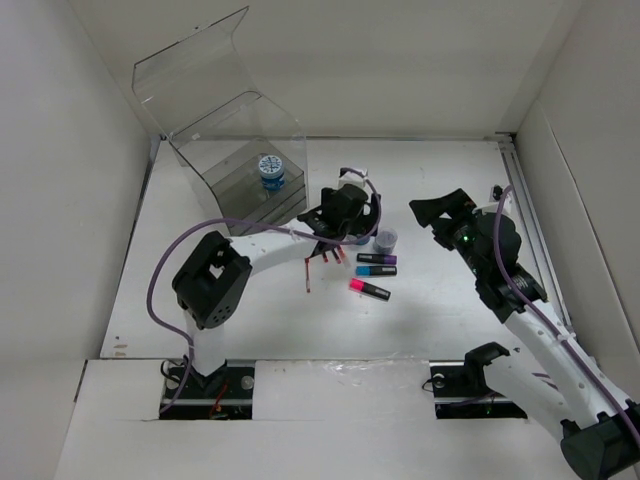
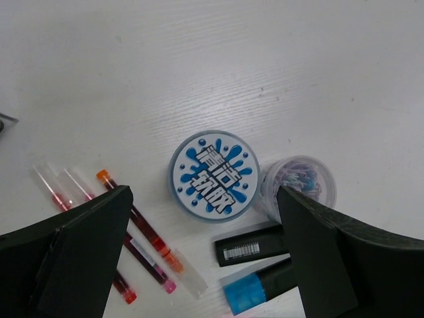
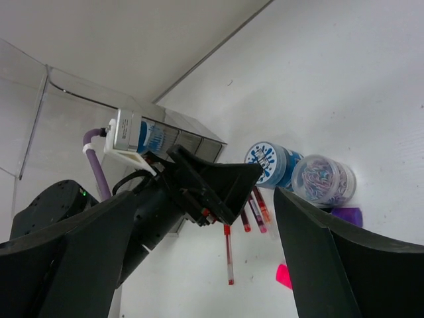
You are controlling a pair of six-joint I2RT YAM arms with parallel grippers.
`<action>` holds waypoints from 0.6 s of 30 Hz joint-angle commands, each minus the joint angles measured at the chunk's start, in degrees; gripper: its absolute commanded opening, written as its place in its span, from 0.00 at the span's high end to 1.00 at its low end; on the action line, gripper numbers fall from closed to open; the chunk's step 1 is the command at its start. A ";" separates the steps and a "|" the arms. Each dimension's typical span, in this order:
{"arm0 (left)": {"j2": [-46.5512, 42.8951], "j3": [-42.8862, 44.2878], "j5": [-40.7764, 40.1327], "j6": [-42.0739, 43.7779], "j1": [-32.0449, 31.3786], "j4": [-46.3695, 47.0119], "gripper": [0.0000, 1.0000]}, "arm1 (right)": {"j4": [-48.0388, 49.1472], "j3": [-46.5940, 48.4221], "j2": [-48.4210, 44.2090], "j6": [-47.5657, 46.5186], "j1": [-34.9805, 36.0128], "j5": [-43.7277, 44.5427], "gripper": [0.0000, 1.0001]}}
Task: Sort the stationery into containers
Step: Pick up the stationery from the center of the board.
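Nearest the arm bases, three short black markers lie side by side on the white tabletop (image 1: 450, 320): pink-capped marker (image 1: 368, 289), then blue-capped marker (image 1: 375, 270), then purple-capped marker (image 1: 377, 259). To their left lie the thin red pens (image 1: 327, 258), most of them bunched together and one a little apart on the near side. Just beyond the markers stands a clip-filled tub (image 1: 386, 239), touching or almost touching a patterned-lid tub (image 2: 213, 175), which is upright and shows a blue-white lid.

The left end effector (image 2: 204, 199) hangs over this patterned-lid tub with its fingers (image 2: 86, 258) spread wide. The tub appears between them and no contact is visible. The right end effector (image 1: 440, 212) is over bare tabletop to the right of the tubs, well apart from them, and is likewise spread and holding nothing.

Farthest, at the left rear, stands the clear acrylic box (image 1: 235, 150) with its curved lid raised. A third tub (image 1: 271, 172) stands upright inside it.
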 commanded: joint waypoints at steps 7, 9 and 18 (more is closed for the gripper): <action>5.27 6.22 0.28 1.54 -0.35 -0.10 0.09 | 2.66 -0.11 -1.33 -0.20 0.54 0.66 0.09; 5.97 6.75 0.89 2.07 -0.35 -0.10 0.09 | 2.66 -0.11 -1.33 -0.20 0.54 0.66 0.07; 8.26 7.28 0.80 2.07 -0.35 -0.10 0.23 | 2.66 -0.11 -1.33 -0.20 0.54 0.13 0.07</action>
